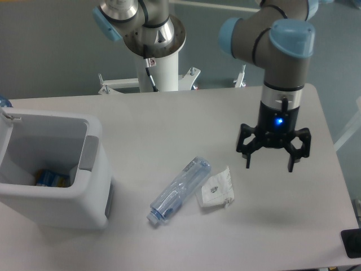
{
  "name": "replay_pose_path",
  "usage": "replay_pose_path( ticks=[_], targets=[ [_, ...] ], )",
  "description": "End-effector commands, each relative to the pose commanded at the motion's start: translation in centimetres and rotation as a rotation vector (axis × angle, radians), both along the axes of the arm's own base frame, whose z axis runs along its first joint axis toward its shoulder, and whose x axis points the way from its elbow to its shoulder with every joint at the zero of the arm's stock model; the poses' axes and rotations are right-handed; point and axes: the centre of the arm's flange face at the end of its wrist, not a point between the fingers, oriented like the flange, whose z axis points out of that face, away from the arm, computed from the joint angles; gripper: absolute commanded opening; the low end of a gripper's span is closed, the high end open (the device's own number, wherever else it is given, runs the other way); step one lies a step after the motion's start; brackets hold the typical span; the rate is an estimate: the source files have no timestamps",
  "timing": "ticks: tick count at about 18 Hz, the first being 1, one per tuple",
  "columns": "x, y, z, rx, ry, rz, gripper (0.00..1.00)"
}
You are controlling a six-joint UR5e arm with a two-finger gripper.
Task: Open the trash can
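Observation:
The trash can (84, 212) is a large boxy white bin at the left of the table. Its top stands open and I see inside, where a blue and yellow item (51, 178) lies at the bottom. A grey push tab (89, 153) shows on its right rim. The lid (4, 127) appears tipped up at the far left edge, mostly out of view. My gripper (269, 165) hangs above the right side of the table, fingers pointing down and spread wide, empty, far from the bin.
A clear plastic bottle (179, 189) with a blue cap lies on its side mid-table. A crumpled white wrapper (216, 189) lies just right of it. The robot base (161, 68) stands at the table's back edge.

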Motion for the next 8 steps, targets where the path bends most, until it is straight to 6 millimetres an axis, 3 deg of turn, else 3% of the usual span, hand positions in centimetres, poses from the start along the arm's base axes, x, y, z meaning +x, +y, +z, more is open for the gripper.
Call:
replay_pose_path(
  ticks=[8],
  targets=[
    [0.1,-1.8,-3.1,-0.220,0.077,-0.148,1.00]
  ],
)
